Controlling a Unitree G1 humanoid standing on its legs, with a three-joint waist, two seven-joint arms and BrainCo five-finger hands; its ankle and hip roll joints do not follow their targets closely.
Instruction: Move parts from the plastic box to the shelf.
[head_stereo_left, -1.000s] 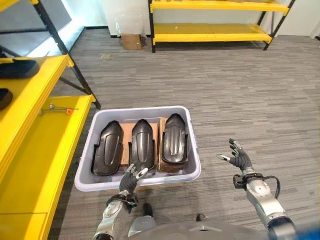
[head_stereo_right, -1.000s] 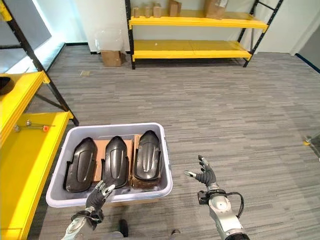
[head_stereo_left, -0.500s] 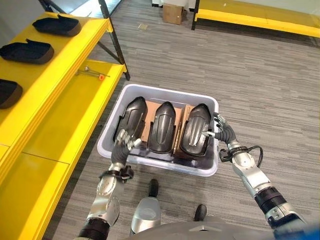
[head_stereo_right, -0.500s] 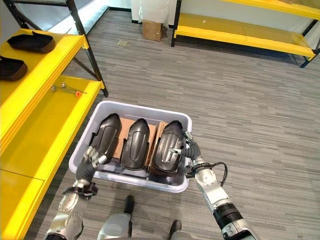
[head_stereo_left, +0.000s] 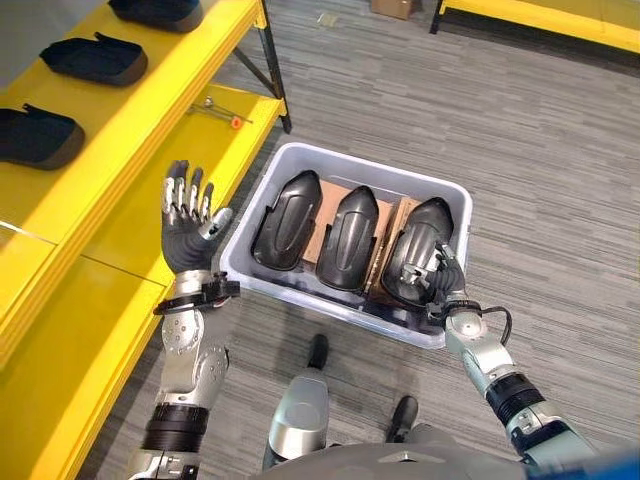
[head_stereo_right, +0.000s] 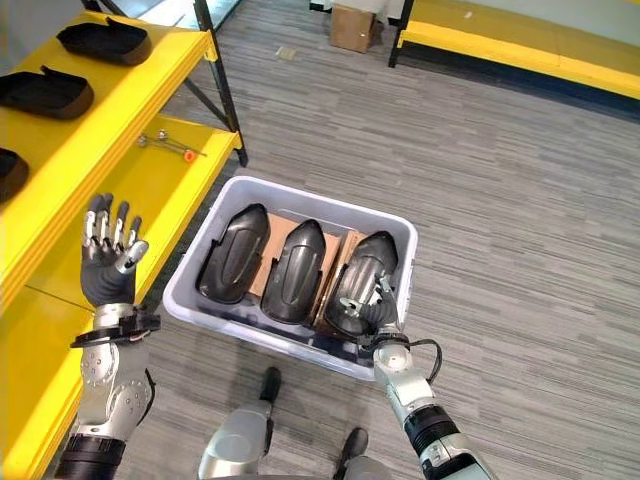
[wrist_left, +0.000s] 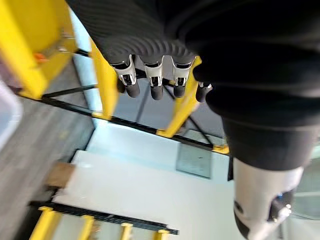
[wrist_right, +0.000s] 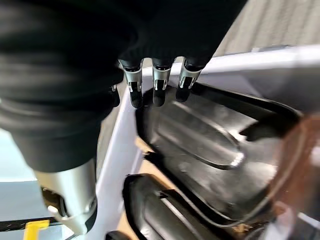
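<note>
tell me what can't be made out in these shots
- Right hand on the right part: whether it touches, both eye views and wrist view, any gap too hard to judge.
- Box floor: hidden by three parts and cardboard.
- Small tool on the shelf: too small to identify.
- Left hand: raised, open.

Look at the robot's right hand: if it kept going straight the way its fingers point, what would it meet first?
Most likely the black part nearest it in the plastic box. The right hand points at its near end; whether they already touch is unclear.
</note>
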